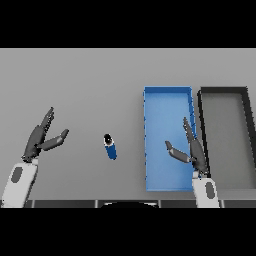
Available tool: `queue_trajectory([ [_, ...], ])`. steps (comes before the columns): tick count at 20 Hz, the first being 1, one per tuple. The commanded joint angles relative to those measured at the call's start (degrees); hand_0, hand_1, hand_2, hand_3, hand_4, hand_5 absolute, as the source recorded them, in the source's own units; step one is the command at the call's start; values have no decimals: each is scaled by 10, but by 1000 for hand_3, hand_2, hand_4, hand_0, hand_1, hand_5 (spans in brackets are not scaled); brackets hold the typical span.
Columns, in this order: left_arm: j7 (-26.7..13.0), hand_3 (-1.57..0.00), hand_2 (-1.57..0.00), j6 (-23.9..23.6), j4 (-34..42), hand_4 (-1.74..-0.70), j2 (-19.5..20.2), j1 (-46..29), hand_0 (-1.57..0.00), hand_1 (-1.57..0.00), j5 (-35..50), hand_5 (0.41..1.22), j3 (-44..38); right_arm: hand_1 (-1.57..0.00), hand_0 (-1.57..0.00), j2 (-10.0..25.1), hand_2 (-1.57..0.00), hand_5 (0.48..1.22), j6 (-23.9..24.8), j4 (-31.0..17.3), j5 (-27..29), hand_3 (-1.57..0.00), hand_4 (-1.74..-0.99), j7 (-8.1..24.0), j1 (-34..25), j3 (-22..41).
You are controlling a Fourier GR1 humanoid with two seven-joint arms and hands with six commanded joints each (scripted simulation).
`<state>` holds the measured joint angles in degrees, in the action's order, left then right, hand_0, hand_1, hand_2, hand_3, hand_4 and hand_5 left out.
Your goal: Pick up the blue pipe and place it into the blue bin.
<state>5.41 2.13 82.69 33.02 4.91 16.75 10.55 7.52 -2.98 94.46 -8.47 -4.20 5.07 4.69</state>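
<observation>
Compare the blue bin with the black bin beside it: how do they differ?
The blue bin is bright blue throughout; the black bin has a dark rim and grey floor. The blue bin sits nearer the blue pipe; the black bin lies further right. The right hand hangs open over the blue bin, not the black one. Both are rectangular, open-topped, and hold nothing.

Blue pipe [110, 148] with dark end; blue bin [148, 140], black bin [250, 135], grey table [75, 80]
</observation>
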Motion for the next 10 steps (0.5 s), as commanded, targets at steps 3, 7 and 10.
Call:
queue_trajectory([
  [3,20,1,1,31,-1,-1174,20,-3,1,1,-2,603,3,1,1,1,1,594,2,14,-17,1,-1236,23,7,13],
  [7,33,1,1,87,35,-1168,40,-29,1,1,-8,592,38,1,1,4,1,596,-2,11,-13,1,-1226,27,-4,11],
  [10,6,1,1,119,73,-1184,48,-37,1,1,-6,557,69,1,1,8,1,609,-11,10,-6,1,-1234,13,-3,10],
])
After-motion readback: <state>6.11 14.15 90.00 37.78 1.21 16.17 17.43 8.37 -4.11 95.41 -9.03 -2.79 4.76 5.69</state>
